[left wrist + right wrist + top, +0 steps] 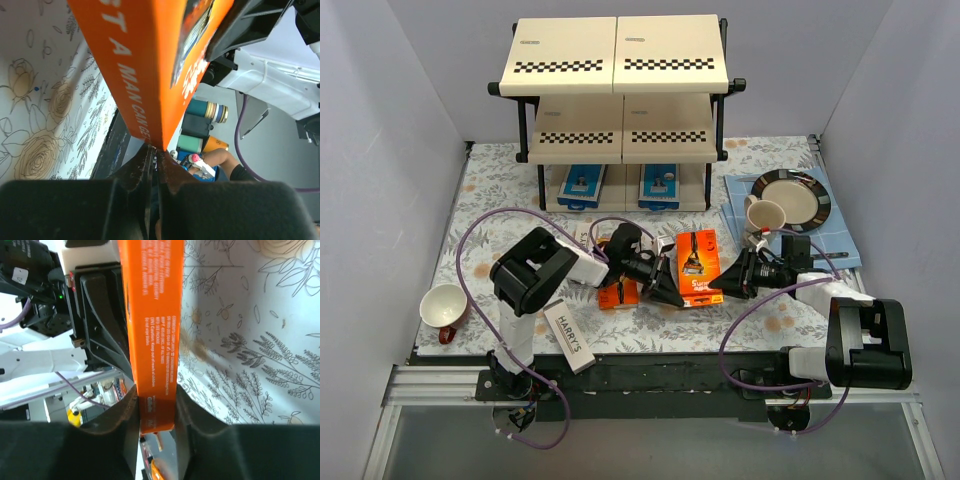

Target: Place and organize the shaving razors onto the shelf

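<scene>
Orange Gillette card [699, 264]: located at mid-table on the floral cloth [500, 190], in front of the shelf [615, 70] and clear of it. It is held by the right gripper only. The left gripper [672, 290] has its jaws closed tight on nothing, their tips against the card's near-left edge. The left wrist view shows the fingers [142, 170] pinched together with almost no gap, the orange edge in front of their tips. The right gripper [722, 283] has its jaws closed on the opposite edge; the right wrist view shows both pads pressed flat against the card [152, 340]. Whether the card touches the cloth cannot be determined.

Second orange card [617, 294]: lying on the cloth just left of the first, partly covered by the left arm.

Blue-and-white boxes [582, 186] [658, 186]: side by side on the lowest shelf board. The two upper boards carry no packs.

HARRY'S box [568, 336]: lying at an angle near the table's front edge, beside the left arm's base (lettering face-up).

Other items: a beige mug [765, 215] and a dark-rimmed plate [792, 192] on a blue cloth [835, 240] to the right of the shelf; a white cup [442, 305] at the far left.
</scene>
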Controlling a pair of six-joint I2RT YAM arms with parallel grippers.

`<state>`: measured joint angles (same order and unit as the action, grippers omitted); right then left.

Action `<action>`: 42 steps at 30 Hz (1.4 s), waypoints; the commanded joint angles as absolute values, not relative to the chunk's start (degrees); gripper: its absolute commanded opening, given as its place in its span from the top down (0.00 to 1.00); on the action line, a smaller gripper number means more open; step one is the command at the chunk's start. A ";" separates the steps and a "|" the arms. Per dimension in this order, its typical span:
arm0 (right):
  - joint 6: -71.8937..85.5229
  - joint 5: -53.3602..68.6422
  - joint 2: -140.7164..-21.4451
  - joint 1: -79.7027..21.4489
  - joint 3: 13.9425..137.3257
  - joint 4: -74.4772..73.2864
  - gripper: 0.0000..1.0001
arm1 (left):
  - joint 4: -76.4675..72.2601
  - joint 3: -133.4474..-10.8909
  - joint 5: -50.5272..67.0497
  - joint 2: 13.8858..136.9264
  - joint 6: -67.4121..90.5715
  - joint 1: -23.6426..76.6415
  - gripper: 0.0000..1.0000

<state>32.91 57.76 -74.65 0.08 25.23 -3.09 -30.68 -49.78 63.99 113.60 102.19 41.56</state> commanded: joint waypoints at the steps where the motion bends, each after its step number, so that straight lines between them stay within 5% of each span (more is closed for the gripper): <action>1: 32.35 60.56 -75.41 1.84 26.54 -1.40 0.79 | -21.76 -52.99 63.46 109.79 93.91 42.36 0.93; 4: 29.29 60.56 -75.06 3.16 29.25 -4.73 0.97 | -7.55 -55.63 62.14 107.15 85.37 41.57 0.83; 6: 27.43 60.99 -74.62 3.78 31.28 -8.60 0.99 | 1.53 -56.86 59.43 102.94 76.41 40.17 0.72; 14: 29.26 65.83 -77.78 3.60 45.85 -6.68 0.99 | 40.23 -65.91 49.67 88.69 47.48 26.56 0.67; 28: 35.85 63.99 -89.64 -5.27 71.88 -3.87 0.97 | 39.02 -76.81 39.99 90.61 38.58 25.84 0.65; 37: 40.95 61.35 -87.19 -5.36 65.48 5.71 0.97 | 38.06 -79.45 42.01 93.60 39.73 25.75 0.64; 40: 41.84 59.86 -87.10 -5.71 66.35 6.59 0.97 | 37.62 -77.88 44.03 93.43 39.73 26.10 0.75; 42: 42.27 57.93 -87.97 -5.80 67.93 6.42 0.97 | 35.79 -76.39 43.77 92.21 40.16 26.89 0.95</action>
